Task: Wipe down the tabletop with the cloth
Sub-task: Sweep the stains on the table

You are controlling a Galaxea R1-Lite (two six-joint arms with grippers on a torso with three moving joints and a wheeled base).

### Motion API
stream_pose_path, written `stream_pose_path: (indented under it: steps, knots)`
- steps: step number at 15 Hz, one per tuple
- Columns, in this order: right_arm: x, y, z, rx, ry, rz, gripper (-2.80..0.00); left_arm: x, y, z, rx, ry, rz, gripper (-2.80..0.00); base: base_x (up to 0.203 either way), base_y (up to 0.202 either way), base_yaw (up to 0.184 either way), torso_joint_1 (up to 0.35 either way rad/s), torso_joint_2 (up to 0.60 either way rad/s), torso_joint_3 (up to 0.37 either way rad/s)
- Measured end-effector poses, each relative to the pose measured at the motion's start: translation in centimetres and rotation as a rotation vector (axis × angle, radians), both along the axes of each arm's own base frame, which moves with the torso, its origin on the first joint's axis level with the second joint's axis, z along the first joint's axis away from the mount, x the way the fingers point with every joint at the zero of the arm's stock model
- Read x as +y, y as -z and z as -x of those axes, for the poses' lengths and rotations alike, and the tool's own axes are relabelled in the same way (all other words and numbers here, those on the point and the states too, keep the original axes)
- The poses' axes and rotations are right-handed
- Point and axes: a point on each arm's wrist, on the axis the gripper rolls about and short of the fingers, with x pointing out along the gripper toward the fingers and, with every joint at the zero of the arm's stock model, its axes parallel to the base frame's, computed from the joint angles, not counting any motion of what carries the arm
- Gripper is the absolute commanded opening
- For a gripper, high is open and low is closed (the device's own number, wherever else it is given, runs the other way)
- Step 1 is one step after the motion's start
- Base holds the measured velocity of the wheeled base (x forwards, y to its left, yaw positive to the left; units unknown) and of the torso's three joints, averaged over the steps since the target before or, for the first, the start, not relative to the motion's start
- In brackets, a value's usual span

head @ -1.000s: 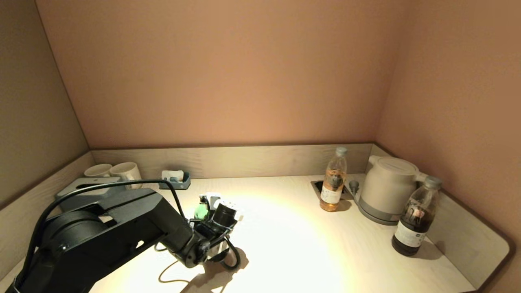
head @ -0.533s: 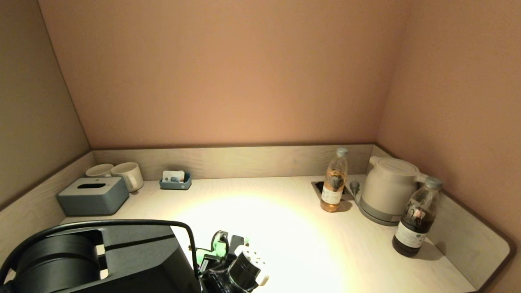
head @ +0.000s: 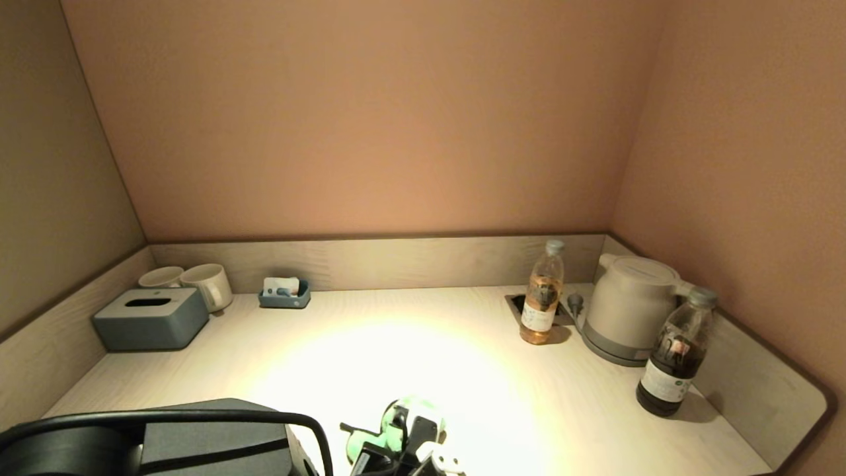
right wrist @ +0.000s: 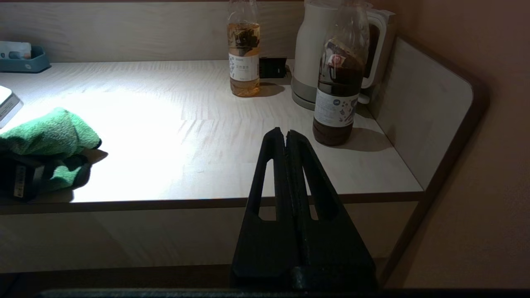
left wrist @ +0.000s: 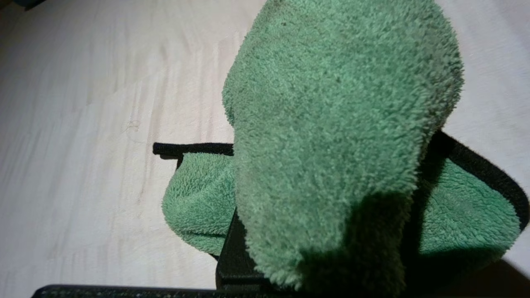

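Observation:
The green cloth (head: 395,418) with a black hem lies bunched on the light wooden tabletop (head: 476,357) close to its front edge. My left gripper (head: 404,455) is shut on the cloth and presses it onto the wood. In the left wrist view the cloth (left wrist: 331,136) drapes over the fingers and hides most of them. In the right wrist view the cloth (right wrist: 49,131) shows at the table's front left. My right gripper (right wrist: 285,133) is shut and empty, parked raised in front of the table's front edge, out of the head view.
A grey tissue box (head: 151,319), two mugs (head: 206,284) and a small blue tray (head: 284,295) stand at the back left. A tea bottle (head: 542,294), a white kettle (head: 628,307) and a dark bottle (head: 674,357) stand at the right. Low wooden walls enclose three sides.
My left arm has drawn back from the middle left of the table to its front edge, dragging the cloth with it. The tissue box is now uncovered.

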Motion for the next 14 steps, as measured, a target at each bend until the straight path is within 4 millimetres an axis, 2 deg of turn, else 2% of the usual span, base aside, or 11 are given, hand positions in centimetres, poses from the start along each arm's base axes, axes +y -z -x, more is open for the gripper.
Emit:
stream_pose_path:
  steps: [5, 7, 9, 11, 14]
  knots:
    - [0.0, 0.0, 0.0, 0.0, 0.0, 0.0, -2.8, -4.2, -1.4, -2.0, -0.078, 0.041, 0.057, -2.8, 0.0, 0.0, 0.0, 0.0, 0.0, 0.0]
    - [0.0, 0.0, 0.0, 0.0, 0.0, 0.0, -2.8, -4.6, -1.2, -3.7, -0.096, 0.024, 0.049, -2.8, 0.0, 0.0, 0.0, 0.0, 0.0, 0.0]
    - [0.0, 0.0, 0.0, 0.0, 0.0, 0.0, -2.8, -3.6, -0.1, -5.6, -0.091, -0.025, 0.028, -2.8, 0.0, 0.0, 0.0, 0.0, 0.0, 0.0]
    - [0.0, 0.0, 0.0, 0.0, 0.0, 0.0, -2.8, -1.7, 1.5, -7.2, -0.075, -0.089, -0.009, -2.8, 0.0, 0.0, 0.0, 0.0, 0.0, 0.0]
    - [0.0, 0.0, 0.0, 0.0, 0.0, 0.0, -2.8, 0.7, 3.1, -7.8, -0.049, -0.154, -0.043, -2.8, 0.0, 0.0, 0.0, 0.0, 0.0, 0.0]
